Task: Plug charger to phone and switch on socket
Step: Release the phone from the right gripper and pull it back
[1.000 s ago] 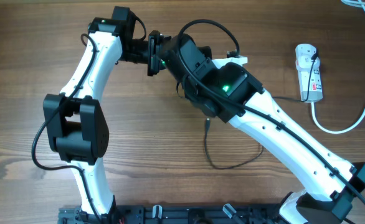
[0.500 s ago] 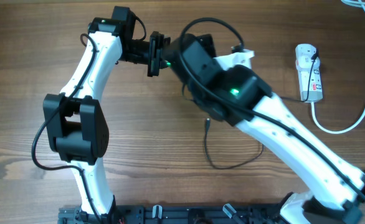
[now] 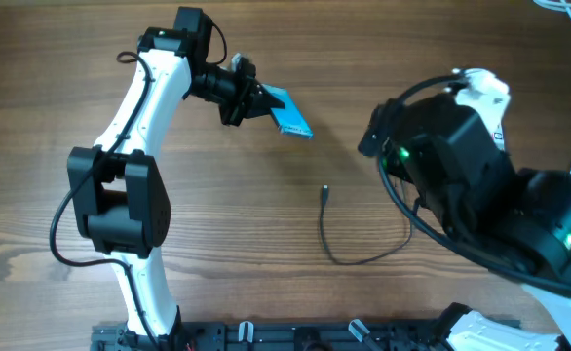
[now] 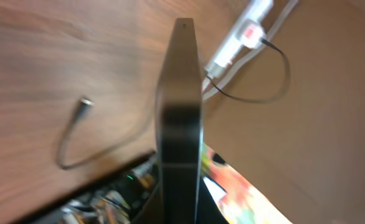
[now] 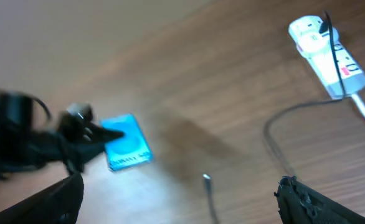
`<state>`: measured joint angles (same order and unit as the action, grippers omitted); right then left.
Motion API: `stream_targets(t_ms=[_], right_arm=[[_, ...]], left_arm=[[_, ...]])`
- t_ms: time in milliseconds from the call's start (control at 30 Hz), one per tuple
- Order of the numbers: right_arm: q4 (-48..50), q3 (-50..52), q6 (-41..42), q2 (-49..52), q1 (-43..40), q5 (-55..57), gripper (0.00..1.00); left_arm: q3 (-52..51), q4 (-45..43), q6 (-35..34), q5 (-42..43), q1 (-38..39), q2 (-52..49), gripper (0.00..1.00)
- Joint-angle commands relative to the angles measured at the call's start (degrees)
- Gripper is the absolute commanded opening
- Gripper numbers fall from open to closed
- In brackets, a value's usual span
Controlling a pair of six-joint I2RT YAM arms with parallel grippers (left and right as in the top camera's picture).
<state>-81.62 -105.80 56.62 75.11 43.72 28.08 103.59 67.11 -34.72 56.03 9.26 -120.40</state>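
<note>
Pinching phone (image 3: pixel 291 116) aloft in left pincer (image 3: pixel 263 101), hovering right pincer (image 5: pixel 181 184) spread and empty over counter (image 3: pixel 217 219); plugging not yet begun, likely needing charger tip (image 3: pixel 323 192) grabbed next.

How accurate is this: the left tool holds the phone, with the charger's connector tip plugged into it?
Not quite. The left tool does hold the phone, but the charger's connector tip lies loose on the table, apart from it, as the overhead view shows.

Phone (image 4: pixel 181 112) edge-on, centre; charger (image 4: pixel 83 103) tip on table (image 4: pixel 52 50), left; socket (image 4: pixel 245 34) upper-right.
</note>
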Motion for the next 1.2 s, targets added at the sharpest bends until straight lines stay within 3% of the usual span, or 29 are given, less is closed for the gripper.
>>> stream_targets(t_ms=[0, 233, 300, 533, 833, 933, 1167], right_arm=[[-0.3, -0.2, -12.0, 3.2, -1.1, -9.4, 1.00], [-2.7, -0.2, -16.6, 12.8, -1.4, -16.0, 1.00], [-3.1, -0.2, -19.1, 15.8, -3.0, -20.4, 1.00], [-1.5, 5.0, -24.3, 17.3, -11.8, -28.2, 1.00], [13.0, 23.8, -23.0, 17.4, -12.6, -34.6, 0.98], [18.3, 30.1, -20.0, 18.5, -12.6, -34.6, 0.88], [23.4, 33.5, -20.1, 29.2, -12.4, -34.6, 0.85]], left_arm=[[1.1, 1.6, 3.0, -11.8, -0.1, 1.9, 0.04], [1.1, 3.0, 3.0, -15.8, -0.2, 1.9, 0.04], [1.1, 4.2, 3.0, -19.8, -0.5, 1.9, 0.04], [1.1, 7.1, 3.0, -20.1, -3.9, 1.9, 0.04], [1.0, 7.5, 3.0, -21.3, -6.2, 1.9, 0.04], [1.0, 7.1, 2.8, -23.0, -6.2, 1.9, 0.04], [1.0, 6.2, 2.8, -22.9, -6.2, 1.9, 0.04]])
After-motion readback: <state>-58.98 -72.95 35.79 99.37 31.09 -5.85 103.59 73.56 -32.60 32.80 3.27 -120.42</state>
